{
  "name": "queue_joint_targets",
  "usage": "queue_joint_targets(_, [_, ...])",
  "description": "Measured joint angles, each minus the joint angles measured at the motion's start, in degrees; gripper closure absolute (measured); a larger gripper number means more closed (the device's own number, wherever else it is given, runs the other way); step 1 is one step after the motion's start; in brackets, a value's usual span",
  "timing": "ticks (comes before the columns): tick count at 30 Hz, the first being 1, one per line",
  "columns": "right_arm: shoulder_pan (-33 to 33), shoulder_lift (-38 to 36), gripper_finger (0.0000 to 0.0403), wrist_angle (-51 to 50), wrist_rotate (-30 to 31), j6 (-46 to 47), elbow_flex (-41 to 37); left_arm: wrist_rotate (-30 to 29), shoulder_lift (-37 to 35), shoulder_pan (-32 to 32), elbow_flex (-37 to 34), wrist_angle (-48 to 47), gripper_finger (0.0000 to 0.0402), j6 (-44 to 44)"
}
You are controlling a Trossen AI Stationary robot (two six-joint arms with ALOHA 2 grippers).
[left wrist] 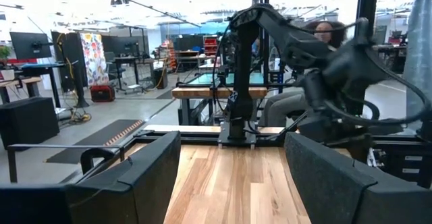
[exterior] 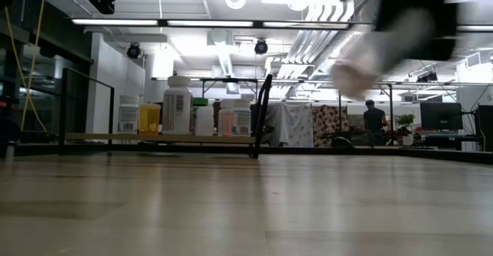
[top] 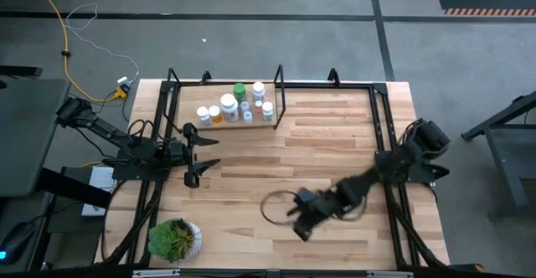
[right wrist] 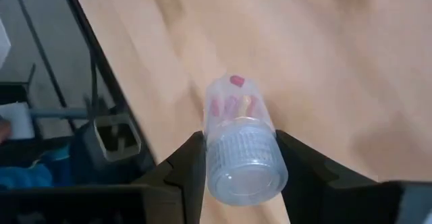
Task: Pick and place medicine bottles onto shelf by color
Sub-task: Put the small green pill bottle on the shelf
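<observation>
1. The right hand [right wrist: 239, 166], low centre-right in the high view, clamps a clear bottle [right wrist: 243, 150] by its ribbed cap above the bench [top: 335, 144].
2. The left hand [top: 199, 151] waits at left, fingers parted, empty.
3. Other bottles [top: 236, 106] stand on the shelf [top: 219, 125], upper left.

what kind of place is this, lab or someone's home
Most likely a robotics lab or workshop, not a home. Beyond the wooden table the low view shows an open hall with exposed ceiling ducts and strip lights, and the left wrist view shows workbenches and monitors on stands.

Robotics lab (workbenches [left wrist: 219, 92], monitors [left wrist: 30, 45])
</observation>
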Motion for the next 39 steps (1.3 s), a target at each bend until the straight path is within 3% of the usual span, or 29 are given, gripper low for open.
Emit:
queue_joint_targets(5, [-7.3, 1.6, 0.0267, -7.4, 1.4, -17.2, 9.1, -0.9, 0.0, 0.0, 0.0, 0.1, 0.0144, 0.0])
queue_joint_targets(12, [-15.3, 7.8, 0.0267, -25.9, 15.7, -39.4, 27.5, -2.4, 0.0, -0.7, 0.8, -2.4, 0.0144, -3.3])
queue_joint_targets(16, [-20.3, 12.3, 0.0267, -31.6, 19.6, -48.7, 35.4, -2.5, -0.4, -1.9, 6.7, -19.9, 0.0144, -11.0])
queue_joint_targets(21, [-25.6, 17.4, 0.0267, -35.1, 19.8, -56.9, 42.6, -3.5, 0.6, -2.8, 14.3, -48.0, 0.0145, -32.2])
queue_joint_targets(24, [-28.0, 19.9, 0.0267, -35.9, 19.7, -60.6, 45.7, -4.3, 1.4, -2.9, 14.6, -56.5, 0.0145, -40.0])
queue_joint_targets(29, [-31.8, 24.3, 0.0267, -38.7, 19.3, -64.7, 51.6, -6.2, 1.8, -2.9, 14.6, -57.3, 0.0145, -41.2])
queue_joint_targets(37, [-35.9, 35.1, 0.0267, -50.7, 18.5, -68.6, 67.7, -6.7, 1.8, -2.9, 14.7, -52.4, 0.0145, -36.4])
queue_joint_targets(39, [-36.3, 37.1, 0.0267, -51.2, 18.7, -69.5, 68.0, -6.9, 1.7, -2.9, 14.7, -52.1, 0.0145, -36.4])
